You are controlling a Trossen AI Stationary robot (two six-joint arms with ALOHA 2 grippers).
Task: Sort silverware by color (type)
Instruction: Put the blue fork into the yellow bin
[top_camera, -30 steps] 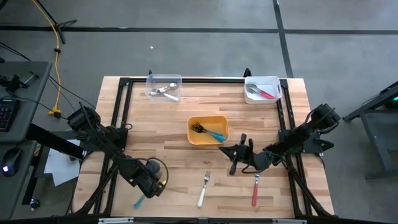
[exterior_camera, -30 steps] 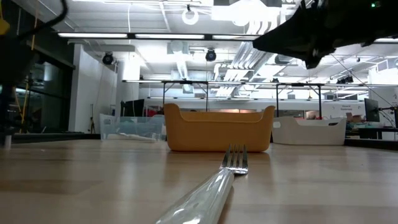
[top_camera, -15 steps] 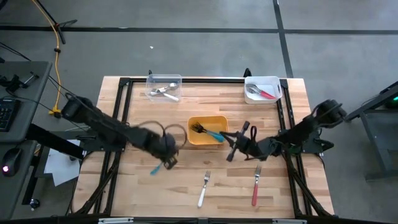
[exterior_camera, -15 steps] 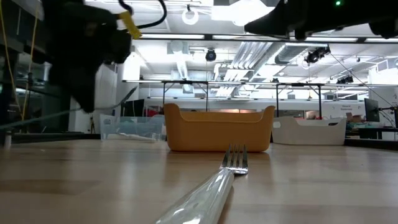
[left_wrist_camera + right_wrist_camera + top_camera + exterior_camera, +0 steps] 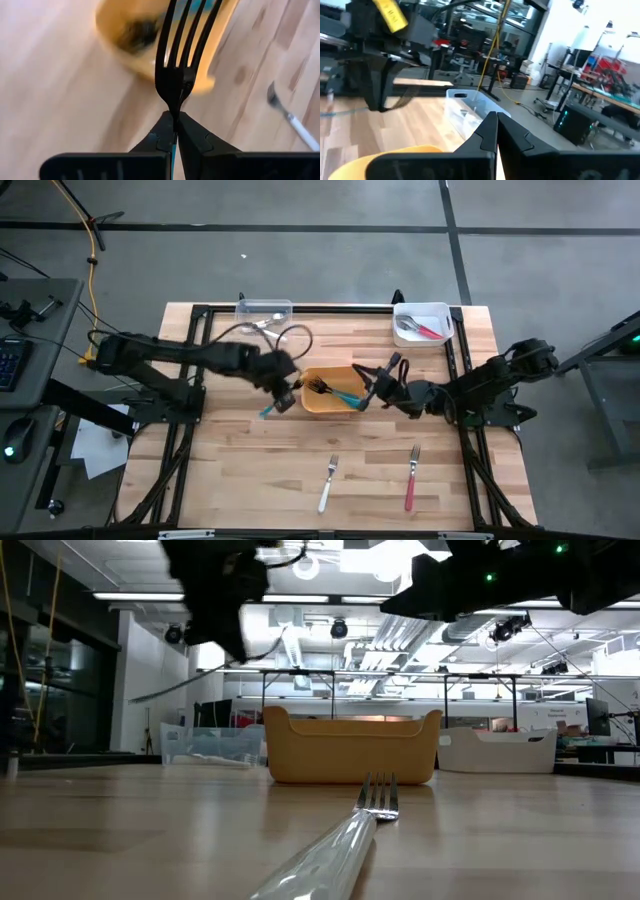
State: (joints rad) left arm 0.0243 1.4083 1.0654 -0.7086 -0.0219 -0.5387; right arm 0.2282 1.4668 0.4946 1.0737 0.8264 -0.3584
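Observation:
My left gripper (image 5: 285, 387) is shut on a teal-handled fork (image 5: 268, 409), in the air by the left wall of the yellow bin (image 5: 312, 402). In the left wrist view the fork's tines (image 5: 186, 40) stick out past my left gripper (image 5: 175, 119) over the yellow bin (image 5: 132, 60). My right gripper (image 5: 372, 387) is shut and holds nothing; it hangs over the bin's right edge. Another teal fork (image 5: 343, 394) lies inside the bin. A white-handled fork (image 5: 327, 484) and a red-handled fork (image 5: 411, 479) lie flat on the near part of the table. My left gripper pinches the teal fork between its two fingers at the neck (image 5: 176, 111), just behind the tines. The fingers lie along the fork, so the tines point forward past them. The teal handle (image 5: 266, 411) trails back below the gripper. The fork is lifted clear of the table.
A clear bin (image 5: 264, 319) with silver cutlery stands at the far edge, left of centre. A white bin (image 5: 437, 312) holding a red-handled piece sits at the far right corner. Black frame rails (image 5: 197, 350) run along both sides of the table.
My left gripper has swung up from the table's near left corner toward the far right, carrying the teal fork to the yellow bin's left side. My right gripper has moved from near the red fork toward the far edge, to the bin's right edge.

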